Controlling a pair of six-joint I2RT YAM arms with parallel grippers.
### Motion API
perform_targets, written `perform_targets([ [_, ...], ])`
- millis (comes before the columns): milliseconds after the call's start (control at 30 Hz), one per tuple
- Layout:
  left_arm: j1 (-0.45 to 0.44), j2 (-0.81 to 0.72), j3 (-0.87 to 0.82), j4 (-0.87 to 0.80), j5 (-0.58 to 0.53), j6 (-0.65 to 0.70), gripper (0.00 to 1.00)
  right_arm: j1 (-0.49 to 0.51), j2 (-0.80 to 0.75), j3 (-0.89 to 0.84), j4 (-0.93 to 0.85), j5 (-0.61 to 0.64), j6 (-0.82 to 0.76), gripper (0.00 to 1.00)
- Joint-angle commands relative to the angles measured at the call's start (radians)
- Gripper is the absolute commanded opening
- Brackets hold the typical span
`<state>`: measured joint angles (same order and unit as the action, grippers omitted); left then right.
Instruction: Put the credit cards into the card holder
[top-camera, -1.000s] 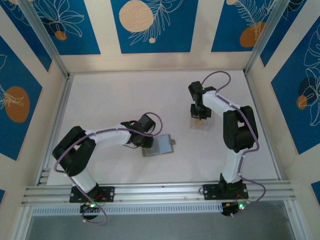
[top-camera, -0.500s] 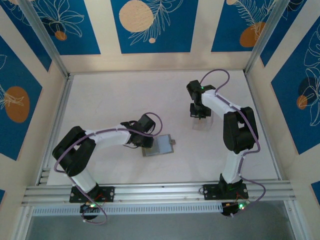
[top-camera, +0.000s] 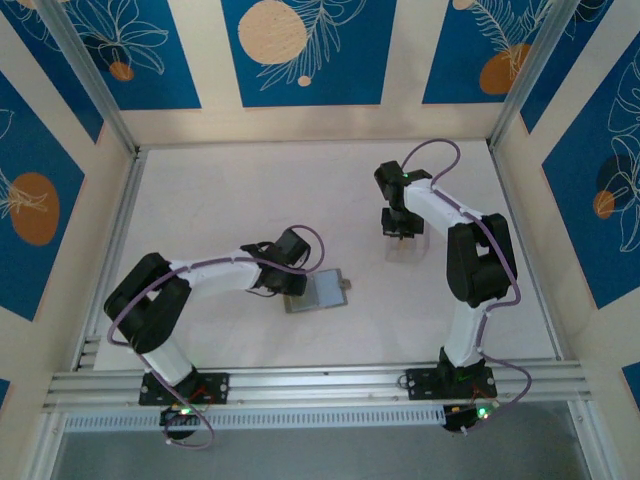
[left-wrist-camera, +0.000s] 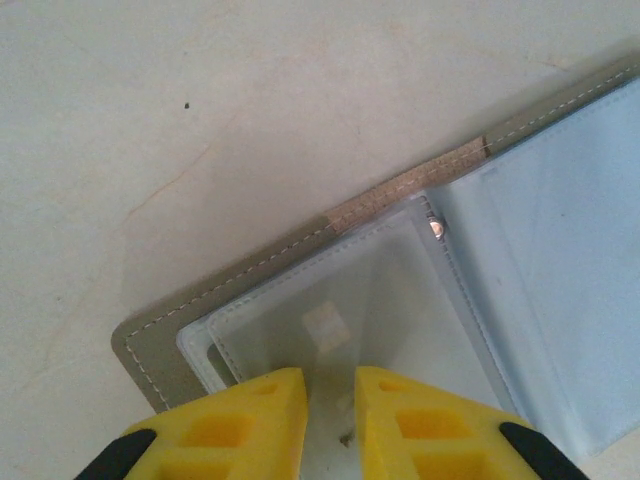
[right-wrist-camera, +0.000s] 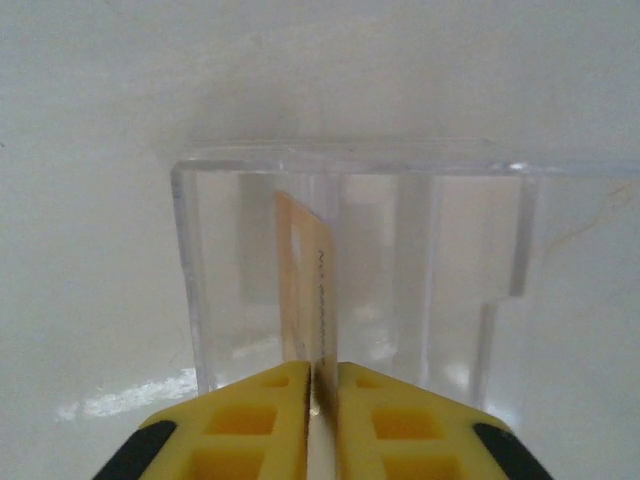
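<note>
Left arm (top-camera: 215, 270), right arm (top-camera: 463, 335): white links, black joints, purple cables (top-camera: 432, 150). Yellow finger pads (left-wrist-camera: 245, 420), possibly foam.

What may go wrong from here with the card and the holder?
The right end effector pinches the card by one narrow edge; it may pivot or slip.
It is close to the clear stand and might catch there.
The left end effector is not gripping the card holder, which may slip.
</note>
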<state>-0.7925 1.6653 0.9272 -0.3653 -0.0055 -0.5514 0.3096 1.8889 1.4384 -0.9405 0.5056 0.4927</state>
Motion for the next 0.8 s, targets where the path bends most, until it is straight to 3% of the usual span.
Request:
perform_targets([
  [0, -0.006, 0.033, -0.039, -0.044, 0.030, -0.020, 0.21, -0.009, -0.012, 0.019, -0.039, 0.007, 0.001, 0.18],
  [433, 0.004, 0.025, -0.050, -0.041, 0.032, -0.016, 0.20, -0.020, -0.014, -0.006, 0.009, -0.082, -0.002, 0.10],
  [767, 0.006, 0.028, -0.051, -0.035, 0.039, -0.017, 0.20, -0.005, -0.014, 0.002, 0.019, -0.117, -0.011, 0.12],
])
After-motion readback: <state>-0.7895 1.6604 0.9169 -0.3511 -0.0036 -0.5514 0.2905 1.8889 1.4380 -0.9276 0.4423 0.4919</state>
